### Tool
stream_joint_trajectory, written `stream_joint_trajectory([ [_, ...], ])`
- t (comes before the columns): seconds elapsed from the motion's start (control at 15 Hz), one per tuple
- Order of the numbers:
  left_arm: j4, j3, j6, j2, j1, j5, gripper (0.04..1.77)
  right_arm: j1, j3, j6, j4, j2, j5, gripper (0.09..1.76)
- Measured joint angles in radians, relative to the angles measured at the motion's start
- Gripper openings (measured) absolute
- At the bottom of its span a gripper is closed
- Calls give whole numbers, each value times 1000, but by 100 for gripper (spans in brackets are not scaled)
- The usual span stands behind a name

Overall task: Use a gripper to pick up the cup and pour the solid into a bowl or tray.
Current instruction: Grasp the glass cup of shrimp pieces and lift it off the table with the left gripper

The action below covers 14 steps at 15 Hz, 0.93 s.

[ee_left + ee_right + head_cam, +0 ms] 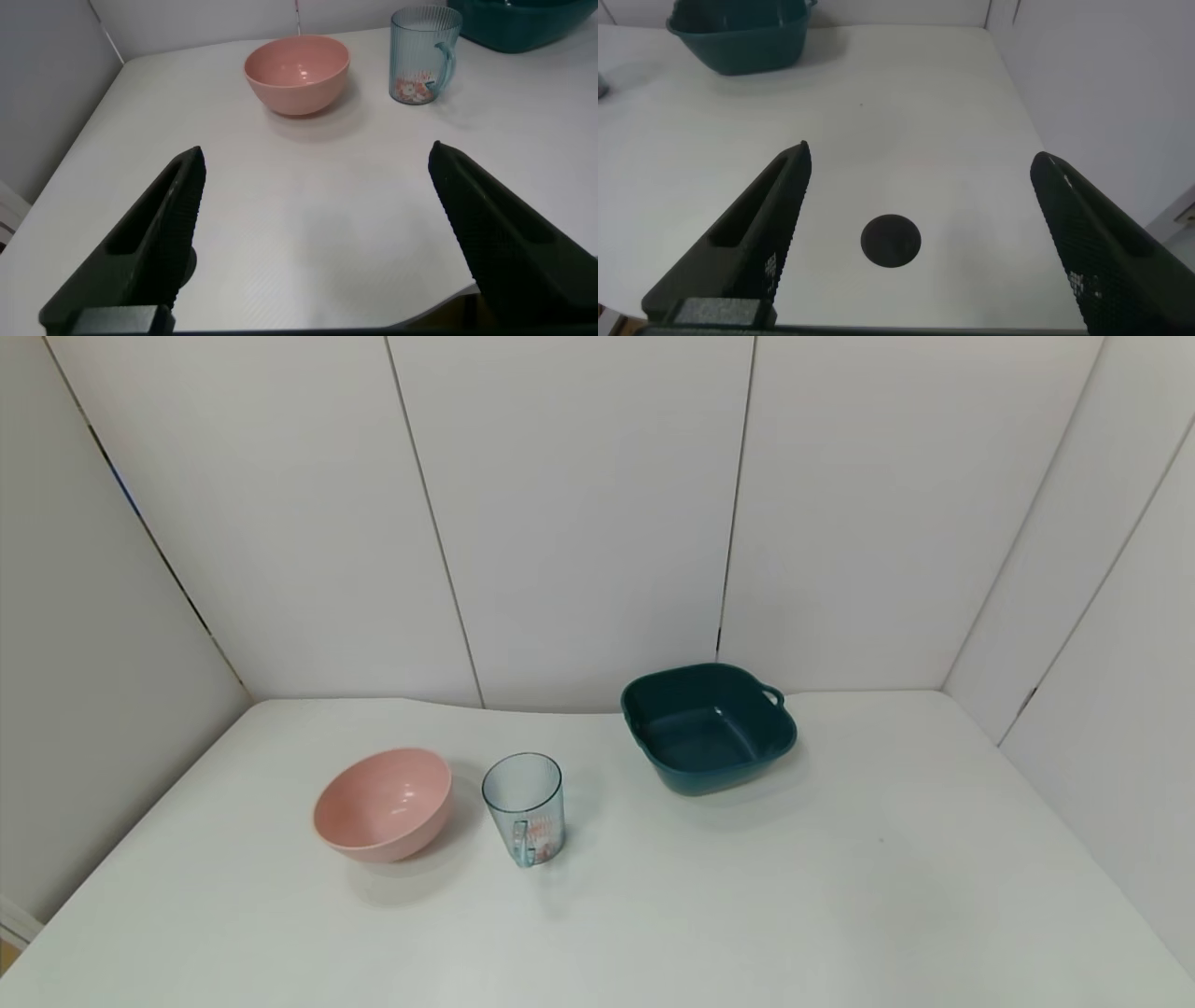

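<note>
Approach not begun. My left end effector and right end effector hang wide open, empty, at the desk's near edge. Cup, holding the solid, stands upright beside pink bowl, teal dish at its 2 o'clock. Next: a reach to the cup.

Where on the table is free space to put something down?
Bare table lies in front of and right of the teal dish, and along the near edge. It is crowded where the cup stands close beside the pink bowl.

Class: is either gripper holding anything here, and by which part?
Nothing is held. The left gripper and right gripper are both open over the table; the cup stands untouched.
</note>
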Motion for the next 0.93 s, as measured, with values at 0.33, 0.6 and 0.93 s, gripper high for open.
stream_joint_trajectory([
  [0.33, 0, 0, 0, 0, 0, 0, 172, 0, 0, 0, 0, 0, 0, 171],
  [0.6, 0, 0, 0, 0, 0, 0, 172, 0, 0, 0, 0, 0, 0, 171],
  [0.93, 0, 0, 0, 0, 0, 0, 172, 0, 0, 0, 0, 0, 0, 171],
])
